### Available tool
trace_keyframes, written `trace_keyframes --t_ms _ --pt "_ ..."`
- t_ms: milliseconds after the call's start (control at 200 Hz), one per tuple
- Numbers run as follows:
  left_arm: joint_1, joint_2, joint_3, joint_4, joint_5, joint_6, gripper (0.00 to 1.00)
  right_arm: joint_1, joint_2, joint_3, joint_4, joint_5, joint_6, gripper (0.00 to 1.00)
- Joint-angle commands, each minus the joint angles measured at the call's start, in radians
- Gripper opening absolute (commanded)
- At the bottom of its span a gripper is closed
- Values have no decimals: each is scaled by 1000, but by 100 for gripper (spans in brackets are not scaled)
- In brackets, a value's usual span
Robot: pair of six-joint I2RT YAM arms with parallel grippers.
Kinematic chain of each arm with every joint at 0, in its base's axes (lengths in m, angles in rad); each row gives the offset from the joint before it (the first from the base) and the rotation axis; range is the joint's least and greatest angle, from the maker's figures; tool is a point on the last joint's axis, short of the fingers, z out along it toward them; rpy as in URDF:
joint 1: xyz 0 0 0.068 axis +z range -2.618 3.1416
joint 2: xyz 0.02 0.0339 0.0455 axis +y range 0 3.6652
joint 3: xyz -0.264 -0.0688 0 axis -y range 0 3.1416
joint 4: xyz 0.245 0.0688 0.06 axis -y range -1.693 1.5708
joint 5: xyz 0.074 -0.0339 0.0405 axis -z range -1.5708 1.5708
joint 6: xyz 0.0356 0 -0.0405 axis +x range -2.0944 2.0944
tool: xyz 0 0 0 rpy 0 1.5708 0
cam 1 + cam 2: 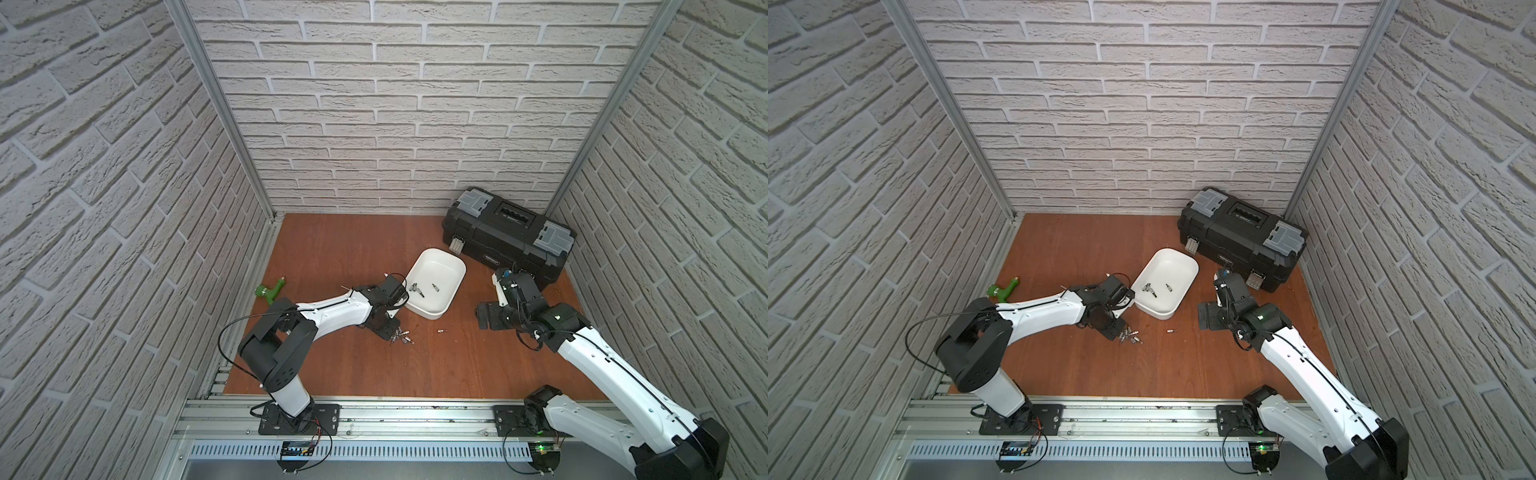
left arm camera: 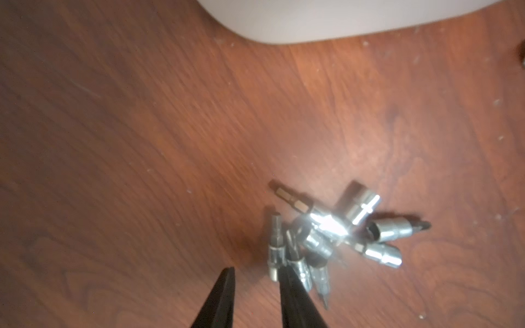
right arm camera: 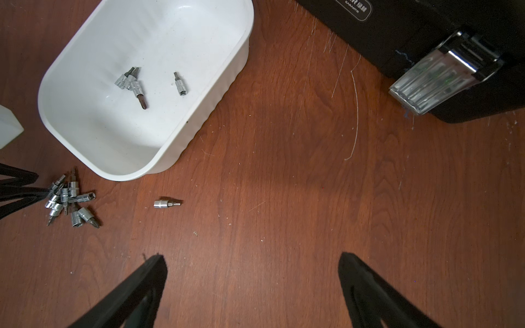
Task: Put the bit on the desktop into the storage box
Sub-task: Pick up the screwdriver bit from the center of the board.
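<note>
A pile of several silver bits (image 2: pixel 326 233) lies on the reddish desktop (image 1: pixel 332 257), just in front of the white storage box (image 1: pixel 428 312). My left gripper (image 2: pixel 257 271) hangs low at the pile's edge, jaws a little apart with bare wood between them. One of its fingers (image 2: pixel 289 284) touches the nearest bit. A single bit (image 3: pixel 167 203) lies apart, to the right of the pile (image 3: pixel 69 201). Inside the box (image 3: pixel 199 127), several bits (image 3: pixel 132 82) rest on the floor. My right gripper (image 3: pixel 252 261) stands wide open over bare wood, holding nothing.
A big black toolbox (image 1: pixel 507 237) with grey lid compartments sits at the back right, close behind my right arm. A green tool (image 1: pixel 272 289) lies at the left, near the wall. Brick-pattern walls enclose three sides, and an aluminium rail (image 1: pixel 374 409) runs along the front.
</note>
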Motion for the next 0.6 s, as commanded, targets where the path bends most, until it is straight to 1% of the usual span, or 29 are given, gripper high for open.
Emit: trace_keyframes --t_ms 0,245,540,595 --pt "4 23 16 16 18 3 31 -9 -18 21 3 18 4 99" --pt "4 21 20 15 20 2 32 -9 -15 23 7 17 3 99" --pt "4 71 49 21 26 12 32 -9 -11 28 5 20 -2 99" --pt "4 78 52 21 29 15 31 -9 -11 28 4 22 -1 99"
